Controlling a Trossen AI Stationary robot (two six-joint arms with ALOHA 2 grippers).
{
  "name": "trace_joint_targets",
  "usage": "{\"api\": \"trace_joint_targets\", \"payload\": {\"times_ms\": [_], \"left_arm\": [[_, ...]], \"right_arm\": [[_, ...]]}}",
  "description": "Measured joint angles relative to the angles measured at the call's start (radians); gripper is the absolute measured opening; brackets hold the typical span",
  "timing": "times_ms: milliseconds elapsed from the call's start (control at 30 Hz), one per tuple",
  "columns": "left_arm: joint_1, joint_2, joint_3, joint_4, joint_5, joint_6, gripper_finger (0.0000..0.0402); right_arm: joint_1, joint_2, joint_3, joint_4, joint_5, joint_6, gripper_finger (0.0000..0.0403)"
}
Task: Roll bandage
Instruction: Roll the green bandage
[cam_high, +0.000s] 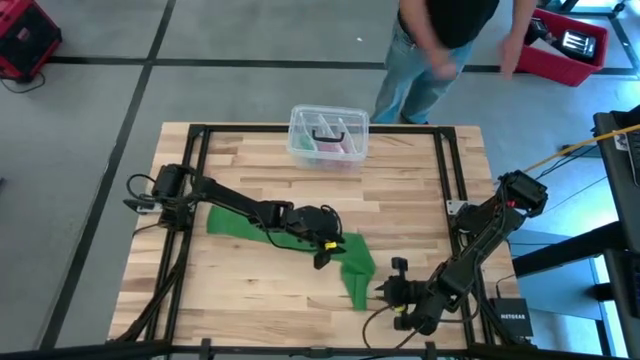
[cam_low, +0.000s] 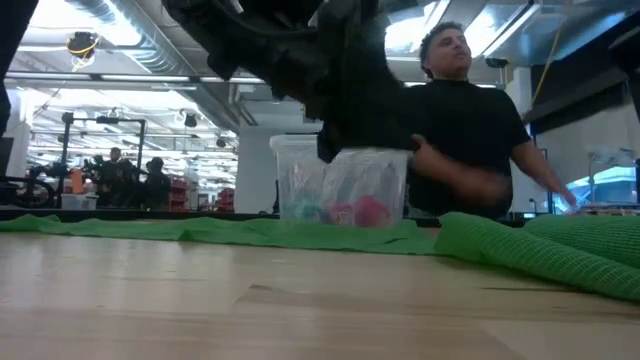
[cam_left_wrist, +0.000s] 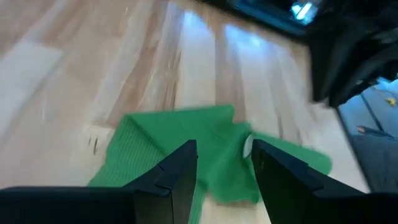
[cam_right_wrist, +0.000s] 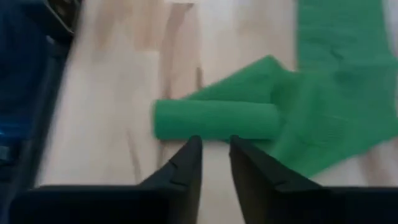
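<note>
High view: the bright green soft elastic fabric bandage (cam_high: 300, 240) lies on the light wooden plank surface (cam_high: 250, 290), stretched from the left-centre toward the near right, where its end bends down toward the near edge. The left hand (cam_high: 325, 245) sits over the bandage near the middle of the surface. The right hand (cam_high: 390, 288) lies low at the near right, just beside the bandage's bent end. A clear plastic box (cam_high: 328, 135) with pink and green contents stands at the far edge. A person (cam_high: 440, 40) in a dark top and jeans stands beyond it.

Low view: the bandage (cam_low: 300, 232) runs as a flat strip across the surface (cam_low: 300, 310), rising into a thicker fold at the right. The clear box (cam_low: 345, 185) stands behind it, and the person (cam_low: 470, 130) behind that. A dark arm fills the upper centre.

Left wrist view: the left hand (cam_left_wrist: 224, 165) hangs released, fingers apart, directly over the folded bandage (cam_left_wrist: 161, 134), with green fabric showing between them.

Right wrist view: the right hand (cam_right_wrist: 216, 155) stands parted a little, grasping nothing, just short of a rolled cylinder at the bandage's end (cam_right_wrist: 214, 119); loose fabric spreads beside the roll.
</note>
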Motion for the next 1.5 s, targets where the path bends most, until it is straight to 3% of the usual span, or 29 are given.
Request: {"api": "trace_joint_targets", "payload": {"times_ms": [167,300,467,600,700,833,1033,1333,1500], "left_arm": [[-0.027,0.068,0.0,0.072,0.001,-0.032,0.0148],[-0.055,0.115,0.001,0.14,-0.001,-0.036,0.0148],[-0.077,0.16,0.002,0.221,-0.074,-0.049,0.0148],[-0.088,0.212,0.002,0.31,-0.057,-0.093,0.0148],[-0.092,0.236,0.02,0.333,0.02,-0.115,0.0148],[-0.092,0.258,0.047,0.322,0.038,-0.115,0.0148],[-0.089,0.256,0.066,0.329,0.027,-0.117,0.0148],[-0.093,0.256,0.065,0.293,0.023,-0.122,0.0148],[-0.092,0.256,0.065,0.295,-0.003,-0.12,0.0148]], "right_arm": [[0.0,0.073,0.0,0.153,-0.051,-0.021,0.0161],[0.0,0.147,0.001,0.246,-0.075,-0.04,0.019],[0.008,0.182,0.025,0.235,-0.058,-0.057,0.0189],[0.02,0.185,0.052,0.239,-0.07,-0.097,0.0175],[0.027,0.185,0.059,0.323,-0.183,-0.12,0.0168],[0.027,0.229,0.059,0.442,-0.302,-0.181,0.016],[-0.003,0.287,0.057,0.34,-0.207,-0.237,0.0149],[0.007,0.225,0.057,0.089,-0.199,-0.153,0.0129],[0.06,0.12,0.056,-0.159,-0.036,-0.039,0.0121]]}}
